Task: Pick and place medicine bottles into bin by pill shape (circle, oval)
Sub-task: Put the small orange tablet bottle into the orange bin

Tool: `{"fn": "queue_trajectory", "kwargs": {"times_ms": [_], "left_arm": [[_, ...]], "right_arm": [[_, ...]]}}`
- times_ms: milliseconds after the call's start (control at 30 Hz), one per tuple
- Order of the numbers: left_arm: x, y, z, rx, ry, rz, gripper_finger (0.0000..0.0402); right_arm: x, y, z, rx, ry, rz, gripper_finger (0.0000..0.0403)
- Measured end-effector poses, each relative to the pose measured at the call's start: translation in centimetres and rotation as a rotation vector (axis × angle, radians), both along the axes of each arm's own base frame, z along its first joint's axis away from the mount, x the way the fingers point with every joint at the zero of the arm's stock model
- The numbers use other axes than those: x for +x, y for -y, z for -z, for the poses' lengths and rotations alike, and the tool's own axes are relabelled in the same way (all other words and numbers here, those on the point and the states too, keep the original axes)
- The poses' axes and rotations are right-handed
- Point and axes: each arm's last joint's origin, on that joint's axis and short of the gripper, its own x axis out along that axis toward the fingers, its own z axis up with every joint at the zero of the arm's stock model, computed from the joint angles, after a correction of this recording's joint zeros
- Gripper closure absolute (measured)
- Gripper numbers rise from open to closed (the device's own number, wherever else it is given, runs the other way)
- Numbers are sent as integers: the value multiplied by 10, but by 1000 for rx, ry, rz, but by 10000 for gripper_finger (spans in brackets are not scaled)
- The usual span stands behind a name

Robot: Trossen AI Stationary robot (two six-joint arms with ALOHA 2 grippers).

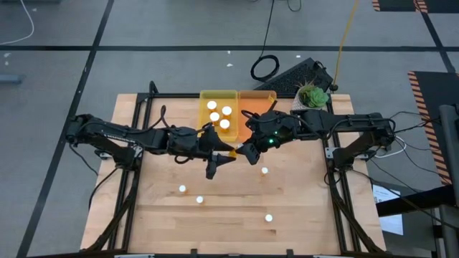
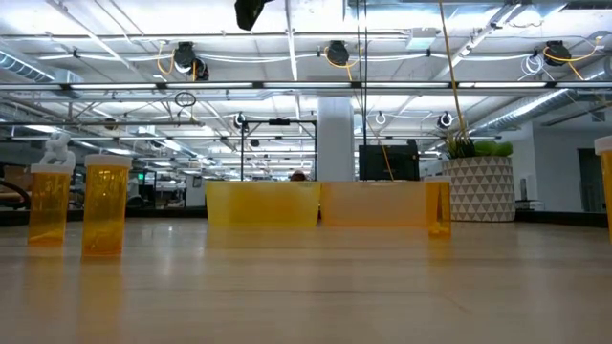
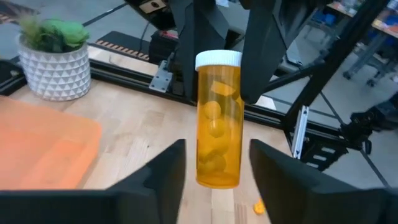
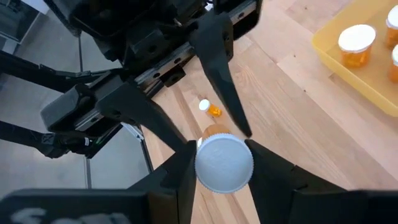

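One upright bottle [image 3: 217, 121], cap up, is clamped by right hand [image 4: 224, 163]; left hand [image 3: 214, 165] spread.

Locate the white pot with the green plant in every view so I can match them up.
High view: the pot near the table's far right corner.
Low view: right of centre, beside the orange tray.
Left wrist view: just beyond the orange tray.
Right wrist view: not in it.
Shared landmark: the orange tray.

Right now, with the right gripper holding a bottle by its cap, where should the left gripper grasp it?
The orange body below the white cap, level from the side: the bottle is upright, the right gripper occupies its cap, the body is bare.
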Motion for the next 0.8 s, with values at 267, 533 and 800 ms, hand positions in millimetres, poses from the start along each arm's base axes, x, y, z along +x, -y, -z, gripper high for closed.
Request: {"fn": "queue_trajectory", "kwargs": {"times_ms": [267,533,800], "left_arm": [[-14,-3,-7,33,-34,-84,118],[-33,-11,1,30,-210,-178,105],[-41,-13,8,-79,-304,-276,131]], "right_arm": [[-1,21,0,25,-10,-29,285],[-12,80,5,19,-58,-60,285],[-42,159,7,-57,-50,-3,286]]}}
